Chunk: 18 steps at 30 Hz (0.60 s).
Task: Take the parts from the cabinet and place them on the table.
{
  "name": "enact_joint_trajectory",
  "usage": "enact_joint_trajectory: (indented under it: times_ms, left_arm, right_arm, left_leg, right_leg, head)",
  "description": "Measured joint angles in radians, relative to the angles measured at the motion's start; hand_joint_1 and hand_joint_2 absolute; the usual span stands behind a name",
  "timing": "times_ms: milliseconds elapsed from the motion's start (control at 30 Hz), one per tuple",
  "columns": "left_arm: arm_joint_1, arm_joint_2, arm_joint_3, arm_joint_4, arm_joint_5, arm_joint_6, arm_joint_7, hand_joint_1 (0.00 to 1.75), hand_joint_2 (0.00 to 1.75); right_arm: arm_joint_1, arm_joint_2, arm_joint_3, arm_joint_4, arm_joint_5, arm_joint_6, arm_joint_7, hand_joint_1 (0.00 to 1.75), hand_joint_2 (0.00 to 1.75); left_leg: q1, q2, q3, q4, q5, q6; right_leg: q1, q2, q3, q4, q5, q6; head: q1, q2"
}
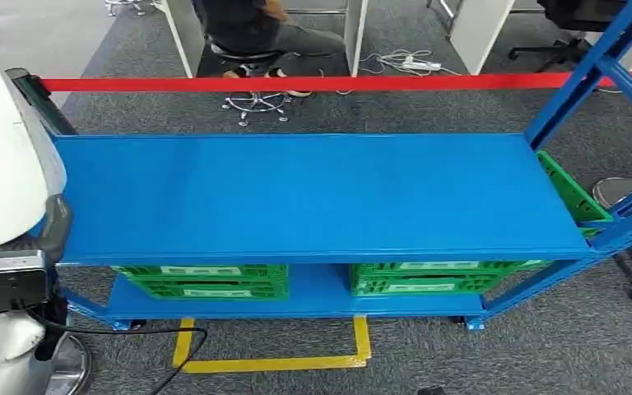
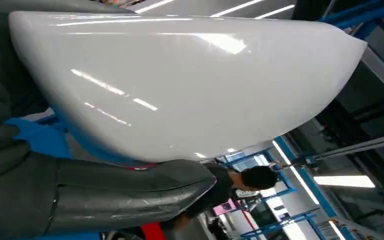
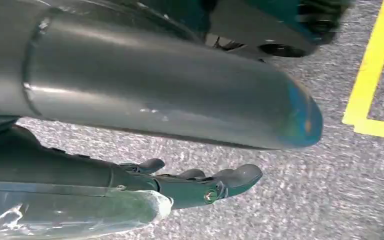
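A blue shelf unit (image 1: 313,193) spans the middle of the head view, its top board bare. Beyond it, along the upper edge of the frame, a red barrier tape (image 1: 296,83) runs across grey carpet, with a seated person (image 1: 255,25) at upper centre. On the lower board sit two stacks of green crates (image 1: 206,281), one at lower left and one at lower centre-right, and another green crate (image 1: 572,193) stands tilted at the right end. At the left edge a large white part (image 1: 0,148) rises above the robot's left hand (image 2: 95,200), which grips it from beneath with thumb and fingers closed against its glossy shell. The right hand (image 3: 200,182) hangs over the carpet near a yellow floor line (image 3: 375,70), fingers extended and holding nothing. Judged from this, one part is lifted but not yet set down on any table; the placing remains.
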Motion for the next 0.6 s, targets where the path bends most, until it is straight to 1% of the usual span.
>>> enact_joint_trajectory:
  times_ms: [33,67,100,133,167,200,233,267,300,333,367,400,433,467,500,533,567,600]
  left_arm:
    - [0.003,0.0,0.0,0.0,0.0,0.0,0.0,1.75,1.75]
    - [0.006,0.0,0.0,0.0,-0.001,0.0,0.0,1.75,1.75]
    - [0.008,0.0,0.0,0.0,-0.002,0.0,0.0,1.75,1.75]
    - [0.009,0.0,0.0,-0.001,-0.002,0.0,0.0,1.75,1.75]
    - [0.009,0.0,0.0,-0.002,-0.002,0.0,0.0,1.75,1.75]
    - [0.01,0.0,0.0,-0.004,-0.002,0.0,0.0,1.75,1.75]
    - [0.01,0.0,0.0,-0.006,-0.002,0.001,-0.001,1.75,1.75]
    - [0.01,0.0,0.0,-0.006,-0.003,0.0,-0.001,1.75,1.75]
    - [0.012,0.0,0.0,-0.007,-0.003,0.001,-0.001,1.75,1.75]
    - [0.013,0.0,0.0,-0.007,-0.003,0.001,-0.001,1.75,1.75]
    - [0.015,0.002,0.001,-0.008,-0.003,0.001,-0.001,1.75,1.75]
    - [0.015,0.003,0.001,-0.008,-0.004,0.001,-0.001,1.75,1.75]
    - [0.015,0.003,0.001,-0.009,-0.005,0.001,-0.001,1.75,1.75]
    - [0.016,0.003,0.001,-0.009,-0.005,0.001,-0.001,1.75,1.75]
    - [0.017,0.003,0.001,-0.009,-0.007,0.001,-0.002,1.75,1.75]
    - [0.019,0.004,0.001,-0.009,-0.007,0.001,-0.002,1.75,1.75]
    - [0.02,0.005,0.001,-0.009,-0.007,0.001,-0.002,1.75,1.75]
    - [0.02,0.005,0.001,-0.009,-0.007,0.001,-0.002,1.75,1.75]
  right_arm:
    - [0.001,0.0,0.0,0.0,0.0,0.0,0.0,0.0,0.0]
    - [0.0,0.0,0.0,0.0,0.0,0.0,0.0,0.0,0.0]
    - [0.0,0.0,-0.001,0.0,0.0,0.0,0.0,0.0,0.0]
    - [-0.001,0.0,-0.001,0.0,0.0,-0.001,0.001,0.0,0.0]
    - [-0.004,0.0,-0.001,0.0,0.0,-0.001,0.002,0.0,0.0]
    - [-0.007,0.0,-0.002,0.0,0.0,-0.001,0.003,0.0,0.0]
    - [-0.007,0.0,-0.002,0.0,-0.001,-0.003,0.003,0.0,0.0]
    - [-0.006,0.0,-0.002,0.0,-0.001,-0.003,0.003,0.0,0.0]
    - [-0.003,0.0,-0.002,0.0,-0.001,-0.003,0.003,0.0,0.0]
    - [-0.002,0.0,-0.003,0.0,-0.002,-0.003,0.003,0.0,0.0]
    - [-0.004,0.0,-0.003,0.0,-0.002,-0.003,0.003,0.0,0.0]
    - [-0.004,0.0,-0.003,0.0,-0.002,-0.003,0.003,0.0,0.0]
    - [-0.003,0.0,-0.003,0.0,-0.002,-0.003,0.003,0.0,0.0]
    - [-0.003,0.0,-0.003,0.0,-0.002,-0.003,0.003,0.0,0.0]
    - [-0.002,0.0,-0.003,0.0,-0.002,-0.003,0.003,0.0,0.0]
    - [-0.002,0.0,-0.004,0.0,-0.002,-0.003,0.003,0.0,0.0]
    - [-0.002,0.0,-0.004,0.0,-0.002,-0.004,0.003,0.0,0.0]
    - [-0.002,0.0,-0.004,0.0,-0.002,-0.004,0.003,0.0,0.0]
  left_leg:
    - [-0.002,0.0,-0.008,0.0,0.007,0.0]
    - [-0.004,0.0,-0.015,0.0,0.013,-0.001]
    - [-0.006,-0.001,-0.021,0.0,0.019,-0.002]
    - [-0.007,-0.002,-0.026,0.0,0.024,-0.004]
    - [-0.008,-0.002,-0.029,0.002,0.03,-0.008]
    - [-0.012,-0.002,-0.034,0.002,0.034,-0.013]
    - [-0.01,-0.001,-0.032,0.001,0.041,-0.02]
    - [-0.007,-0.001,-0.034,0.003,0.046,-0.025]
    - [-0.006,-0.001,-0.033,-0.002,0.054,-0.03]
    - [-0.007,-0.002,-0.038,0.0,0.058,-0.037]
    - [-0.003,-0.004,-0.048,0.014,0.021,-0.043]
    - [-0.002,-0.004,-0.058,0.049,-0.032,-0.046]
    - [0.0,-0.004,-0.074,0.114,-0.095,-0.052]
    - [0.002,-0.004,-0.09,0.187,-0.145,-0.056]
    - [0.004,-0.004,-0.102,0.257,-0.176,-0.059]
    - [0.005,-0.004,-0.1,0.292,-0.175,-0.06]
    - [0.006,-0.004,-0.076,0.283,-0.149,-0.061]
    - [0.007,-0.004,-0.042,0.243,-0.119,-0.061]
  right_leg:
    - [0.0,0.0,0.008,0.007,0.006,-0.002]
    - [0.0,0.0,0.042,-0.035,0.032,-0.005]
    - [0.0,0.0,0.09,-0.111,0.067,-0.008]
    - [0.001,0.0,0.157,-0.214,0.1,-0.014]
    - [0.002,0.0,0.214,-0.305,0.099,-0.02]
    - [0.006,0.0,0.237,-0.327,0.094,-0.018]
    - [0.009,0.001,0.223,-0.317,0.111,-0.019]
    - [0.01,0.002,0.212,-0.323,0.109,-0.021]
    - [0.013,0.002,0.209,-0.322,0.112,-0.026]
    - [0.007,0.0,0.204,-0.332,0.128,-0.037]
    - [0.004,-0.005,0.202,-0.334,0.14,-0.044]
    - [0.004,-0.006,0.195,-0.334,0.149,-0.051]
    - [0.004,-0.006,0.183,-0.333,0.16,-0.053]
    - [0.004,-0.006,0.171,-0.333,0.169,-0.053]
    - [0.004,-0.008,0.157,-0.331,0.178,-0.053]
    - [0.005,-0.008,0.143,-0.328,0.186,-0.052]
    - [0.004,-0.009,0.128,-0.324,0.194,-0.05]
    - [0.004,-0.009,0.115,-0.319,0.2,-0.048]
  head:
    - [-0.001,0.0]
    - [-0.001,0.0]
    - [0.0,0.0]
    - [-0.001,0.0]
    - [-0.001,0.0]
    - [-0.001,0.0]
    - [-0.006,0.0]
    - [-0.001,0.0]
    - [-0.003,0.0]
    - [0.0,0.0]
    - [-0.003,0.0]
    - [-0.007,0.0]
    - [-0.011,0.0]
    - [-0.01,0.0]
    - [-0.01,0.0]
    - [-0.01,0.0]
    - [-0.01,0.0]
    - [-0.01,0.0]
